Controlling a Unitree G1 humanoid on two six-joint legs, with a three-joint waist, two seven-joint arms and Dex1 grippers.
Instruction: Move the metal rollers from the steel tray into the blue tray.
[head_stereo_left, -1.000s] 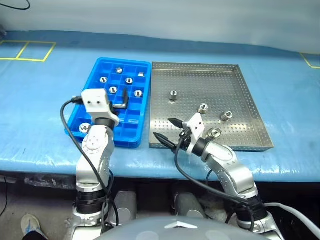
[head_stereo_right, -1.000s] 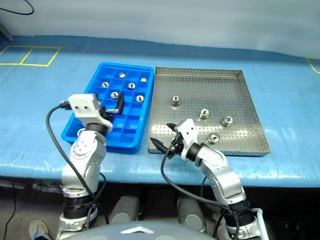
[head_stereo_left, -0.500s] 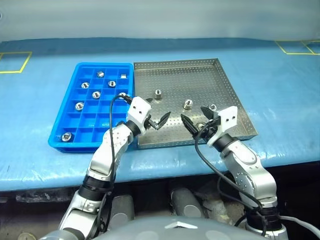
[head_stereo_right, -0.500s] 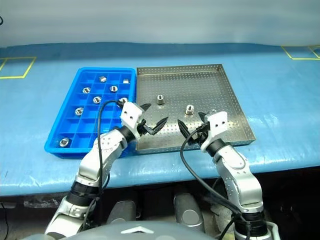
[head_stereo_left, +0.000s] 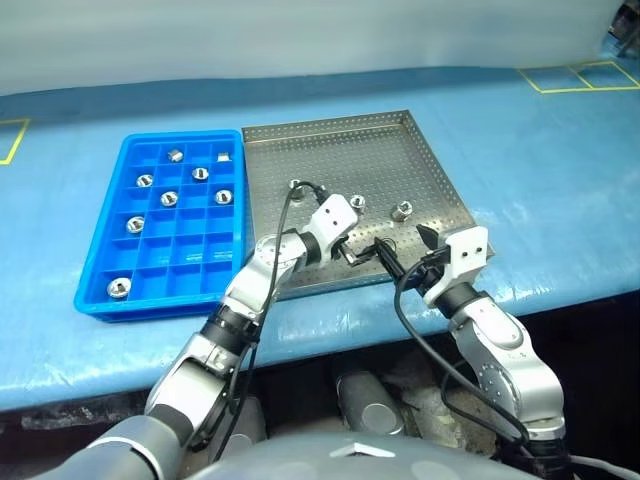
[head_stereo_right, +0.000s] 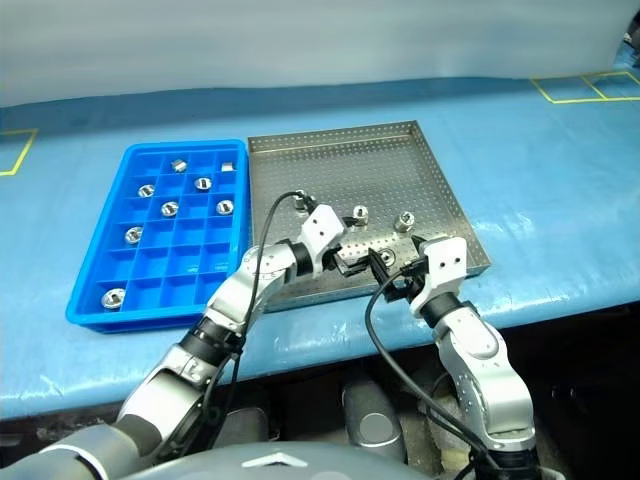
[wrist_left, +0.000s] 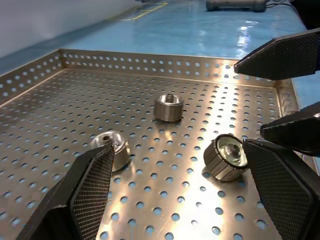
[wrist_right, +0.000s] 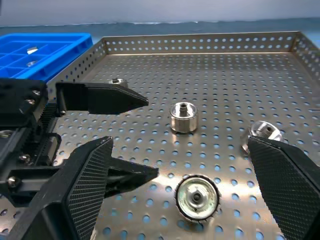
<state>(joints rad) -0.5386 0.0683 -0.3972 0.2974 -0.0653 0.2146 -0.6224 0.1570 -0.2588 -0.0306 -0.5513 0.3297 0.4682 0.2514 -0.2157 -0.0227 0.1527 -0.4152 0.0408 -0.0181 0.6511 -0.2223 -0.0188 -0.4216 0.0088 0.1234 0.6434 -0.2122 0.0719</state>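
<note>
Left eye view: blue tray (head_stereo_left: 95, 262) at far left on blue surface (head_stereo_left: 560, 160), eight metal rollers (head_stereo_left: 169, 198) sitting in its compartments. Just beside it, steel tray (head_stereo_left: 340, 150), with more rollers on perforated floor: one lying on its side near front rim, the others standing farther back. Left tool (head_stereo_left: 372, 256) low over front of steel tray, fingers spread, empty. Right tool (head_stereo_left: 412, 248) facing it from right, fingers wide apart, empty, side-lying roller between the two.
</note>
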